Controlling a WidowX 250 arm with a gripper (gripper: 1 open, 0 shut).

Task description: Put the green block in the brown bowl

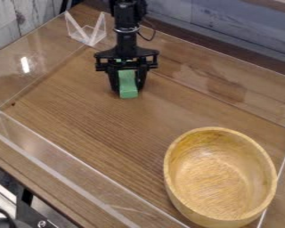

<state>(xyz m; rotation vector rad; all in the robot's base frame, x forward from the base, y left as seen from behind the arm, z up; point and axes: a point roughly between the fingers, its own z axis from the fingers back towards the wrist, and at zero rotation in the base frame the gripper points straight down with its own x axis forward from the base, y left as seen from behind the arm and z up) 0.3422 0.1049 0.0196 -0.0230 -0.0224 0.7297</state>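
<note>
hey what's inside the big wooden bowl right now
Nothing visible: the large round light-brown wooden bowl shows only bare grain inside, though its near wall hides a sliver. The small green rectangular block sits far off on the wooden table, between the black gripper's closed fingers.
</note>
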